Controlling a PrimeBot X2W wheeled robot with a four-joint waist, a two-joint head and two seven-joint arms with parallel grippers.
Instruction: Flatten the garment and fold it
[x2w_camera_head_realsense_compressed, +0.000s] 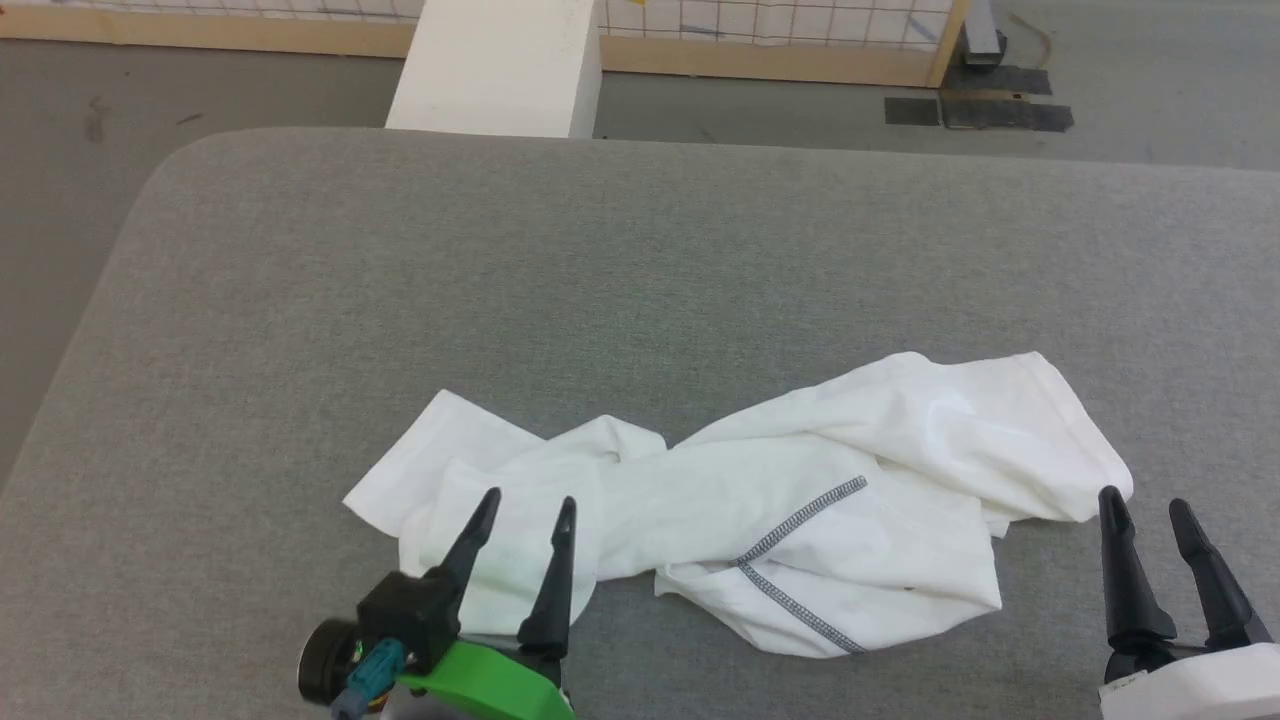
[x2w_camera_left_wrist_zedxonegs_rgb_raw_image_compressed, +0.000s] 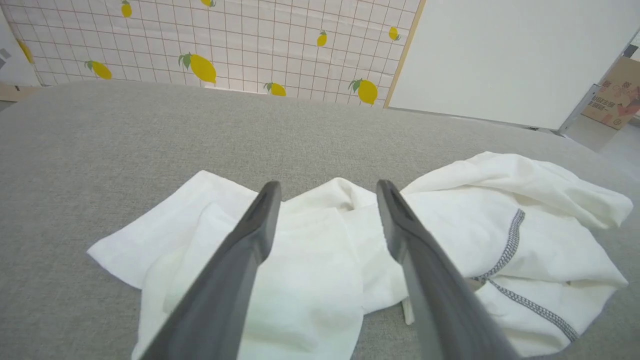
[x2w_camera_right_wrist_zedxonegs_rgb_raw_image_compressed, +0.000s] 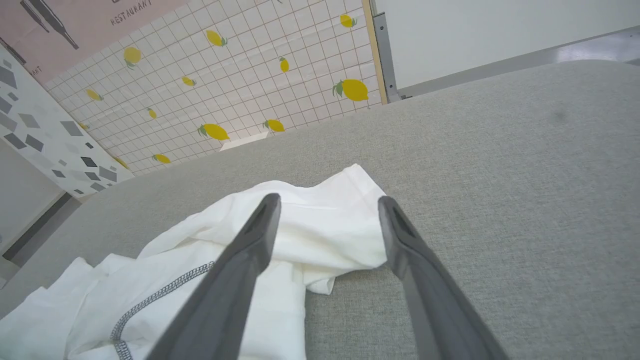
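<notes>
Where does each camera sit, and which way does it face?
Head view: on the robot's head, looking down at the grey table and garment; left gripper and right gripper show below.
Left wrist view: on the left wrist, looking along its fingers over the garment's left end.
Right wrist view: on the right wrist, along its fingers at the garment's right end.
Shared: both wrist views show the lemon wall.
</notes>
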